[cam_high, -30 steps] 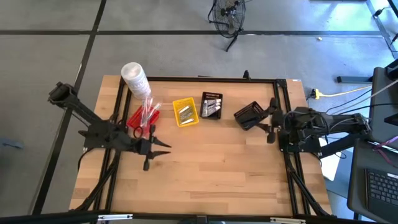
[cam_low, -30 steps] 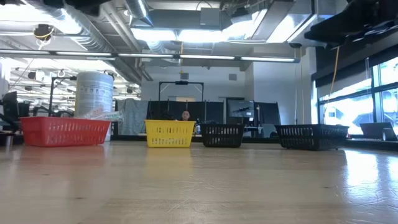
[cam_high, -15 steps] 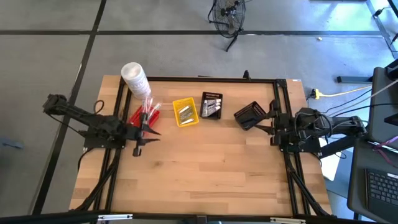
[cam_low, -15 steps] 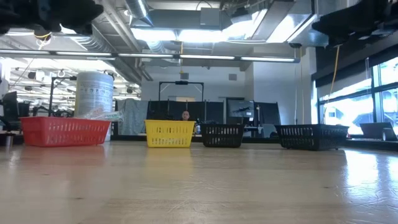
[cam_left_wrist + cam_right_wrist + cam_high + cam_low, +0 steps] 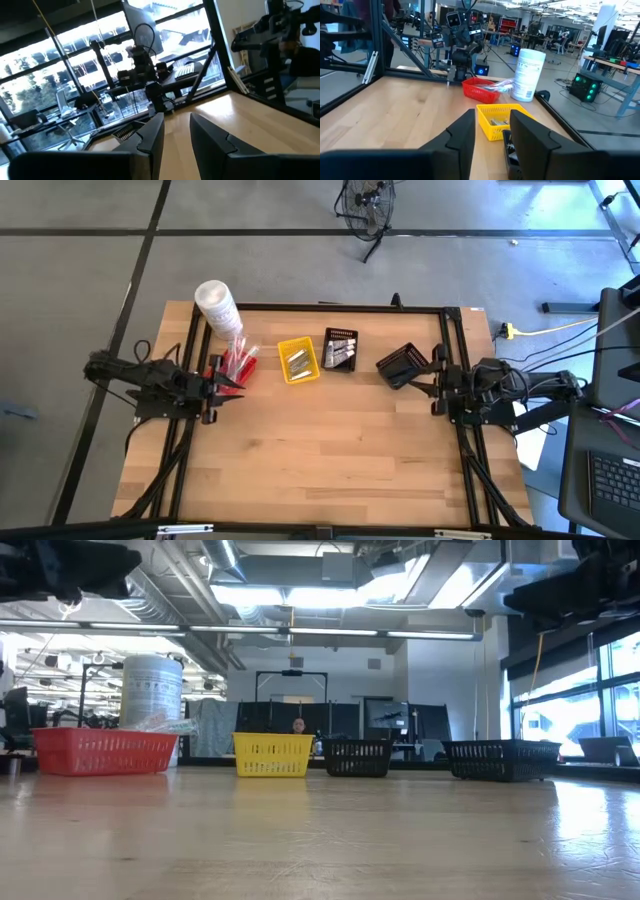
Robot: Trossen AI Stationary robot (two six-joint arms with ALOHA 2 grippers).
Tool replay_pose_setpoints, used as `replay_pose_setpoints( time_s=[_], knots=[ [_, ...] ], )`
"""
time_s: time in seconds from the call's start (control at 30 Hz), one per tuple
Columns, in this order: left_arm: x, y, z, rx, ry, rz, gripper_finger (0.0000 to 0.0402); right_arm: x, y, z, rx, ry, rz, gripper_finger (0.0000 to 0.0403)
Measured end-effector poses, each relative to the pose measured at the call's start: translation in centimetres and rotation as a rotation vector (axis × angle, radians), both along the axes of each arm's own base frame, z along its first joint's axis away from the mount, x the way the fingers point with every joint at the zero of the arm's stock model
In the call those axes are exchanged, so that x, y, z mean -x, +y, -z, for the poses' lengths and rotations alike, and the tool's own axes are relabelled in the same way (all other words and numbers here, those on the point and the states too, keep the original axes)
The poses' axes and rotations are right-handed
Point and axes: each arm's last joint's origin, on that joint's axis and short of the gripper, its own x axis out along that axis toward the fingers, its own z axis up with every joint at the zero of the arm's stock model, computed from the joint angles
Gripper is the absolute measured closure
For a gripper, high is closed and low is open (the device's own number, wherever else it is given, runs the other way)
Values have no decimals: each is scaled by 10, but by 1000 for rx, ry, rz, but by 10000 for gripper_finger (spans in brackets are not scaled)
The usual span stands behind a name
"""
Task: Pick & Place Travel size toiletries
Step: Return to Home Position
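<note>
Four slotted plastic baskets [image 5: 284,370] — red, yellow, two black — appear to hold all the travel size toiletries [image 5: 298,360]; the wooden table [image 5: 330,450] carries none loose. To home cleanly, draw each arm back above the rims. Left gripper [image 5: 215,383] hangs beside the red basket [image 5: 218,368], right gripper [image 5: 436,386] near the tilted black basket [image 5: 402,364]; arms folded at the table's sides, fingers parted, empty.

Wooden table [image 5: 330,450] with a white tub [image 5: 216,305], red basket [image 5: 232,366], yellow basket [image 5: 298,361], 2 black baskets [image 5: 341,350].
</note>
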Motion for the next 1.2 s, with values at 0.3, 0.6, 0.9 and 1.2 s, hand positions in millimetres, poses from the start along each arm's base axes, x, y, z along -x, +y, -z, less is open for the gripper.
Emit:
replay_pose_setpoints(
  time_s=[0.3,0.6,0.9,1.2],
  knots=[
    [3,0,3,-65,14,18,313,4,0,11,-45,-35,-26,292],
    [-3,-2,23,5,19,45,313,-1,1,28,-101,-34,-26,300],
    [-5,-2,31,84,37,39,313,-3,2,32,-128,-54,-51,290],
    [-4,-2,29,217,35,41,313,-6,2,39,-188,-70,-56,274]
  ],
)
